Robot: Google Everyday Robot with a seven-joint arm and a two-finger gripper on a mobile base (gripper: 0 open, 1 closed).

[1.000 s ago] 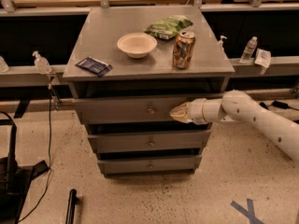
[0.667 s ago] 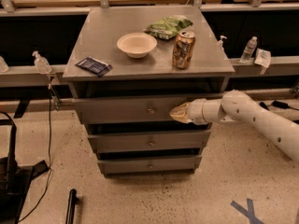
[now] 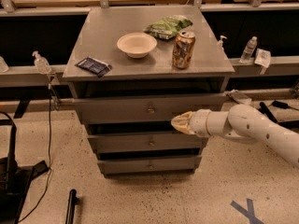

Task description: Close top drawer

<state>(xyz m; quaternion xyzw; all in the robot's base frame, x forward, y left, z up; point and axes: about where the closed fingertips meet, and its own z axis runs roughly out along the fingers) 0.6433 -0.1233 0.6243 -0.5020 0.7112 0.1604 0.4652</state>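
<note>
Tan-tipped pincer [image 3: 180, 123], its tips drawn together on nothing, sits at the lower right of the top drawer [image 3: 117, 110] front, with the knob [image 3: 150, 109] up to its left. Above it, the bench [image 3: 93, 36] carries a can [image 3: 183, 49] and a bowl [image 3: 136, 44].

Gripper [image 3: 180, 123] sat low on the right of the top drawer [image 3: 117, 110], hiding that bit of panel; arm [image 3: 266, 135] got cut off by the right edge.
</note>
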